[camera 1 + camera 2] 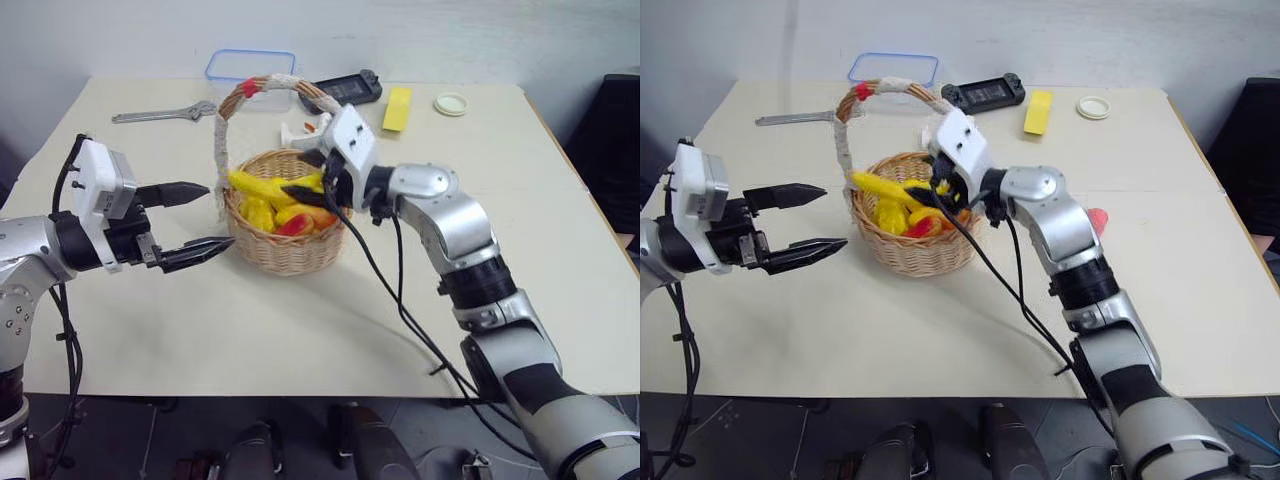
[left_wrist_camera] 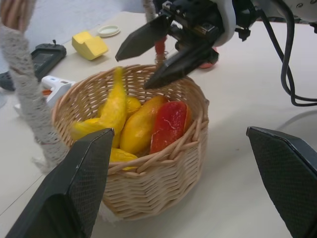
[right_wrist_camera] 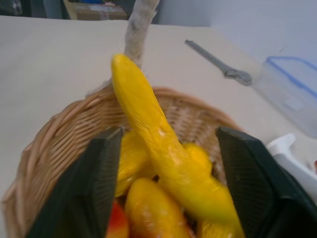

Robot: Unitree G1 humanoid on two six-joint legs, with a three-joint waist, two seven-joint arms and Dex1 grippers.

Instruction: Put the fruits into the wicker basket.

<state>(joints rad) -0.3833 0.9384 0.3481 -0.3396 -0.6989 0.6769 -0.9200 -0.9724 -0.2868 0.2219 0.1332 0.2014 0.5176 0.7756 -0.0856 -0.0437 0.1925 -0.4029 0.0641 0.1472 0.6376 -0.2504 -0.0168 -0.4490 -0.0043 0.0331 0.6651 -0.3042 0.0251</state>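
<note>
The wicker basket stands mid-table, its white-corded handle arching over it. A yellow banana lies in it across other yellow pieces, beside an orange-yellow fruit and a red one. My right gripper hovers over the basket's right rim, open. The banana runs between its fingers with a gap on each side. My left gripper is open at the basket's left side, level with it. A small pinkish-red fruit lies on the table behind my right forearm.
Along the table's far side lie a wrench, a clear blue-rimmed container, a black handheld device, a yellow block and a white lid. A white object sits just behind the basket. My right arm's cable trails over the near table.
</note>
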